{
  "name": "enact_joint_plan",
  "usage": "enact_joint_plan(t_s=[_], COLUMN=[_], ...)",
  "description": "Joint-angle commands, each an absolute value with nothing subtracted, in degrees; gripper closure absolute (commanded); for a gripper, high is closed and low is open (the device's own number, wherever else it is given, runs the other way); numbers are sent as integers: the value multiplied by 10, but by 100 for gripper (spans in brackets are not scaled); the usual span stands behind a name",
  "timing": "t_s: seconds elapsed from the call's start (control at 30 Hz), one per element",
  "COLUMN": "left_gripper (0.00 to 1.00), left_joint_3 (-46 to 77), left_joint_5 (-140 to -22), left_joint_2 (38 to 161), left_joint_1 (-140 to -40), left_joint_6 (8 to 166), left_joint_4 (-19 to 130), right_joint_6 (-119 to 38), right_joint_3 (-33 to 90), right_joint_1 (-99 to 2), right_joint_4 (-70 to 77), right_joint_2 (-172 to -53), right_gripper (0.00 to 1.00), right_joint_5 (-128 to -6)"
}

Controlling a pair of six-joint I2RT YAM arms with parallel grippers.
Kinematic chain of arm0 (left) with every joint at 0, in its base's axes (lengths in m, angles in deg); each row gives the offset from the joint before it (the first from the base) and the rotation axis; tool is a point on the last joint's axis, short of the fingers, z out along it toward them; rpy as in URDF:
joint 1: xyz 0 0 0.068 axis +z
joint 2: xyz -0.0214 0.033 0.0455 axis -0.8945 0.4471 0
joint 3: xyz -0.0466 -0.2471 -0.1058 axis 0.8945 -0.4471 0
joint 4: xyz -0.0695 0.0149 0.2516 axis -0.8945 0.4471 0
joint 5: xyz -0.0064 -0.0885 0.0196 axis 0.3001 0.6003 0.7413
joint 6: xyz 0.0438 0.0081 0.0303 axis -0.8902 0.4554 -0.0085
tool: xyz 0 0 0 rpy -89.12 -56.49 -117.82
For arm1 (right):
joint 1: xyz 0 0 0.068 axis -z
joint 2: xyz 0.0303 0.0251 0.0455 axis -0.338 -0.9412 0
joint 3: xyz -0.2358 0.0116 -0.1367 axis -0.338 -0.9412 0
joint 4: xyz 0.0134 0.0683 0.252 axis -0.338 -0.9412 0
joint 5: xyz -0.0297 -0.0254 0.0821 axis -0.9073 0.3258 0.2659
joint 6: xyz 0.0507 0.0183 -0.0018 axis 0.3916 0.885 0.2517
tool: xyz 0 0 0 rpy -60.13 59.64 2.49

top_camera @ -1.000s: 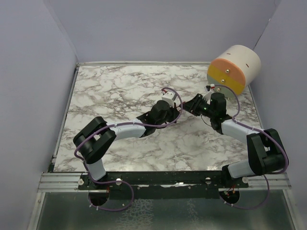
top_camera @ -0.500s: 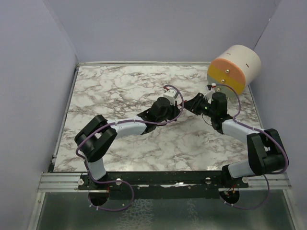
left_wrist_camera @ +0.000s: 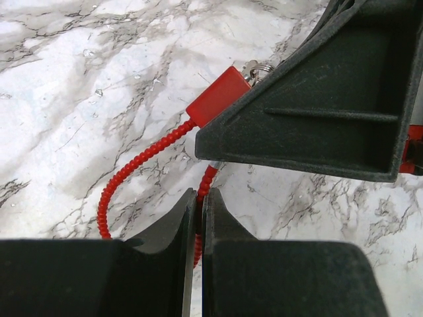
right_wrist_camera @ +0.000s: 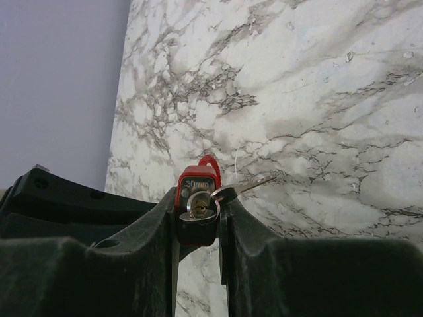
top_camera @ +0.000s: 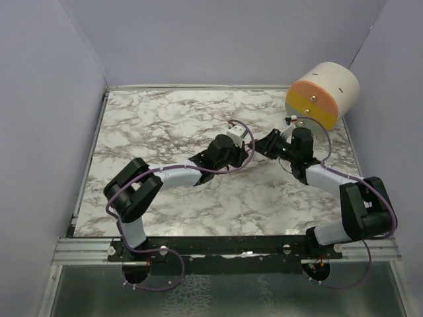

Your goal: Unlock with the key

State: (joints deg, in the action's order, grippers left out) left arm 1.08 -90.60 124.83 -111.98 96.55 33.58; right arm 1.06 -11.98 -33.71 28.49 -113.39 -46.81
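The right gripper (right_wrist_camera: 199,218) holds the red lock (right_wrist_camera: 198,185) just beside the left gripper (left_wrist_camera: 200,198), which pinches its red cord (left_wrist_camera: 132,162). 1 key (right_wrist_camera: 225,193) sits in the lock's keyhole, but I think nothing is turned yet.

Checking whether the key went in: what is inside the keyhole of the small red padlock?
A silver key appears seated in the keyhole, its ring in front. The blade is hidden inside the small red padlock, which the right gripper clamps. A second key sticks out rightward.
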Motion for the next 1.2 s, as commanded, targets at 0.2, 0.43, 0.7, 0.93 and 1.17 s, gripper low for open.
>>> enact_joint_plan(t_s=[0.2,0.43,0.7,0.93,1.17], left_gripper=[100,100,100,100,83], left_joint_3=[-16,-30,-43,-57,-57], left_joint_5=[-903,-860,-823,-835,-821], left_joint_2=[1232,1217,1212,1212,1212], left_joint_1=[-1098,-1099,-1105,-1108,-1111], left_joint_6=[876,837,791,774,789], left_joint_4=[306,282,263,247,244], right_joint_6=[-4,-12,-23,-27,-20], right_joint_3=[-125,-122,-119,-119,-120], right_joint_1=[-323,-319,-311,-307,-306], right_joint_4=[297,296,292,288,292], right_joint_2=[-1139,-1147,-1150,-1151,-1146], right_gripper=[99,99,99,99,99], right_joint_5=[-395,-383,-367,-360,-363])
